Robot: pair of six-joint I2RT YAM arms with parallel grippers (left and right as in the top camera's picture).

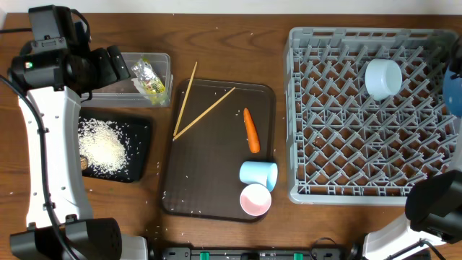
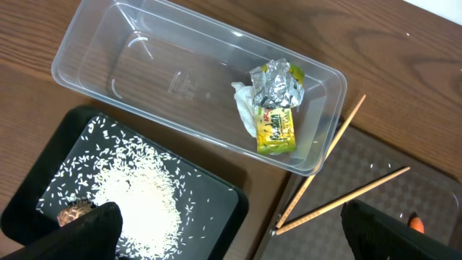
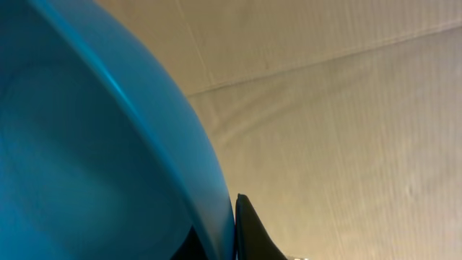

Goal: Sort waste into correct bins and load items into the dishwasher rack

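**Overhead.** We judge the step in hand to be slotting the large blue plate into the dishwasher rack. Only a sliver of the plate shows, at the rack's right edge. The right gripper is outside this view. To do it well, we would lower the plate on edge between two rows of pegs. The free stretch of the rack below the light blue bowl looks suitable; the bowl sits in the rack's upper right part. We would let go only once the rim is seated. The carrot, light blue cup, pink cup and chopsticks wait on the brown serving tray, just left of the rack.

**Left wrist.** The rack is out of sight here. The left gripper has its jaws wide apart and holds nothing. It hangs over the seam between the clear tub, which holds the wrapper and paper wad, and the black tray, which holds the rice.

**Right wrist.** The plate fills the left half, and its rim runs down against one dark fingertip. The right gripper is closed tight, and as far as we can judge it is pinching that rim. Only a pale backdrop shows behind and no pegs, so we cannot tell from here how high the plate is above the rack. We would line it up from overhead.
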